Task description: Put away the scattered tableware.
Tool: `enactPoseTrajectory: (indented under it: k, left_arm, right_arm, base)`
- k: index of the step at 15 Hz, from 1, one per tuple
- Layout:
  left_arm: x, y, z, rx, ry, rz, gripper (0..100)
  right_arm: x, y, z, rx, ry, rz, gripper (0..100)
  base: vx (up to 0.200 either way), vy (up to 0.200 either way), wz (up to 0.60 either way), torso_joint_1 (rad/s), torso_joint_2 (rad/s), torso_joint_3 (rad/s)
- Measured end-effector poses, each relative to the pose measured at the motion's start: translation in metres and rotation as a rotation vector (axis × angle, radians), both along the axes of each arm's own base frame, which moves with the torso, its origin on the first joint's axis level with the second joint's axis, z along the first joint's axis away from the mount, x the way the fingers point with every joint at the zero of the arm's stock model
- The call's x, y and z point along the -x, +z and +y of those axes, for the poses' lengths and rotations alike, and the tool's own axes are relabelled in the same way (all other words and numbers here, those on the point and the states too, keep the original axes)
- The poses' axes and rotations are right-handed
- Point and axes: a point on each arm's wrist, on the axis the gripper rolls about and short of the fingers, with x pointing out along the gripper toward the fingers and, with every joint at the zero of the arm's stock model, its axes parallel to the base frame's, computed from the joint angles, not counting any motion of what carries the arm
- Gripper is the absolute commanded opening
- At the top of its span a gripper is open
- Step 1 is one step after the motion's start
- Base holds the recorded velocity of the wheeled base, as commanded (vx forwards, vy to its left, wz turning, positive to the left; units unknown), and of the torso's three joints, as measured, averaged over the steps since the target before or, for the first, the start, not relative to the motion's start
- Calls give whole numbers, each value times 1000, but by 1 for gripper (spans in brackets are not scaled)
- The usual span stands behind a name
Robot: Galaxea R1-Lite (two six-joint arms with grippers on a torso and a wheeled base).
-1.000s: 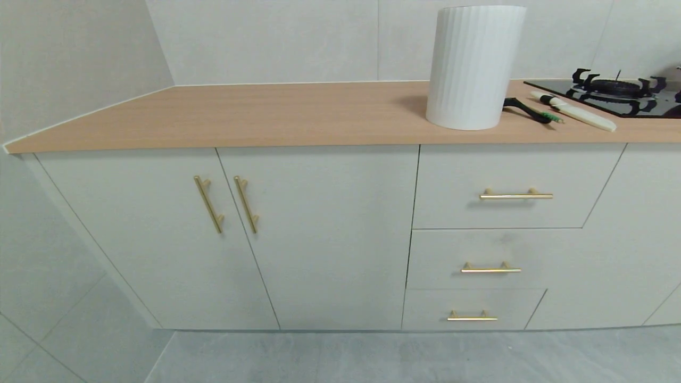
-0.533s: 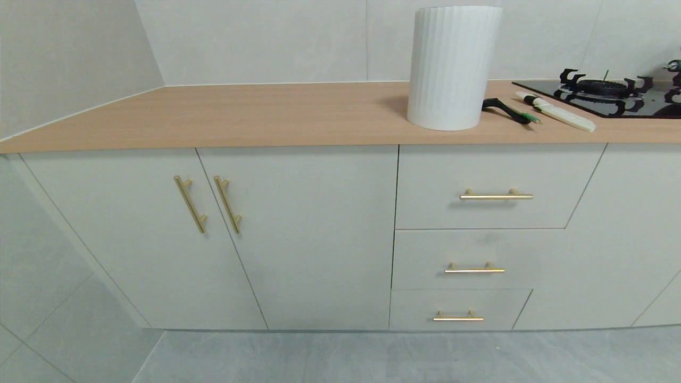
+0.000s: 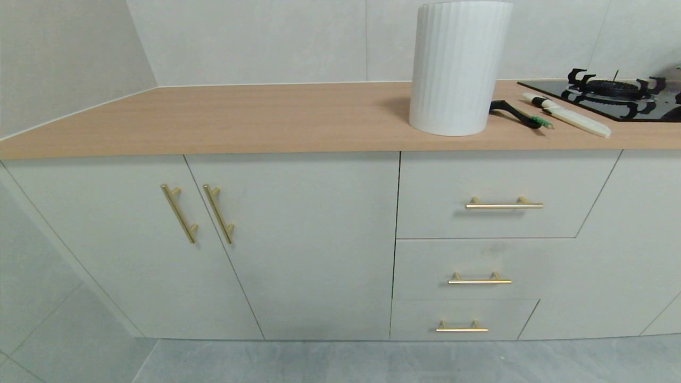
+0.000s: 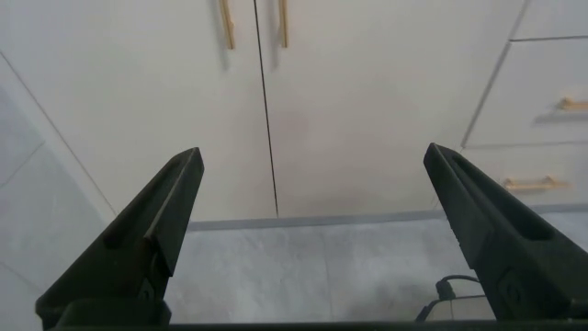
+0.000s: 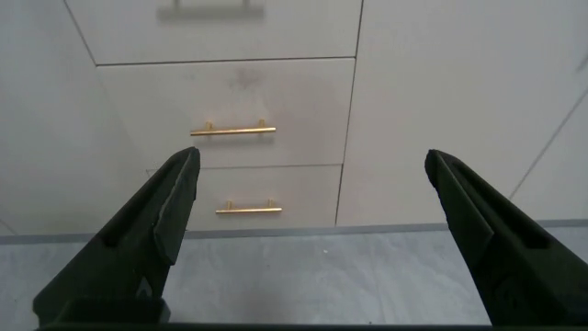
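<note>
A: Item one, tableware. Location?

B: Two loose pieces on the countertop [image 3: 266, 114], toward the robot's right. A black-handled utensil [image 3: 518, 113] lies just beside the foot of the white ribbed holder [image 3: 455, 69]. What looks like a white knife [image 3: 566, 114] lies near it, between the utensil and the hob [image 3: 612, 98].

A: Long axes?

B: Roughly parallel. Each runs on a slant from the back of the counter, near the holder, toward the front edge and the robot's right. The knife's tip is the end nearest that edge.

A: Item two, grippers.

B: Left gripper [image 4: 310, 156]: jaws wide apart, holding nothing, low before the cupboard doors [image 4: 266, 92], near the floor. Right gripper [image 5: 310, 158]: jaws wide apart, holding nothing, facing the lower drawers [image 5: 232, 131].

A: Bearing from jaws to tableware?

B: Upward and over the counter's front edge for both. The right arm is judged the nearer, since both pieces lie on its side.

A: Clearances?

B: Open counter lies on the left of the holder. On the right the room is tighter, with the holder on one flank and the hob on the other. The utensil's closeness to the holder is the likely snag.
</note>
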Motion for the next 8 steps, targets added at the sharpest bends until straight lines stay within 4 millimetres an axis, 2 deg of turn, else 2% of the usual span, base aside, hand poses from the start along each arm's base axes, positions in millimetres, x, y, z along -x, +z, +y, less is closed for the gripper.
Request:
enactPoseTrajectory:
  k: [8]
  left_arm:
    - [0,0,0,-1,0,0,100]
  right_arm:
    - [0,1,0,0,-7,-6,100]
  base:
    - [0,0,0,0,0,0]
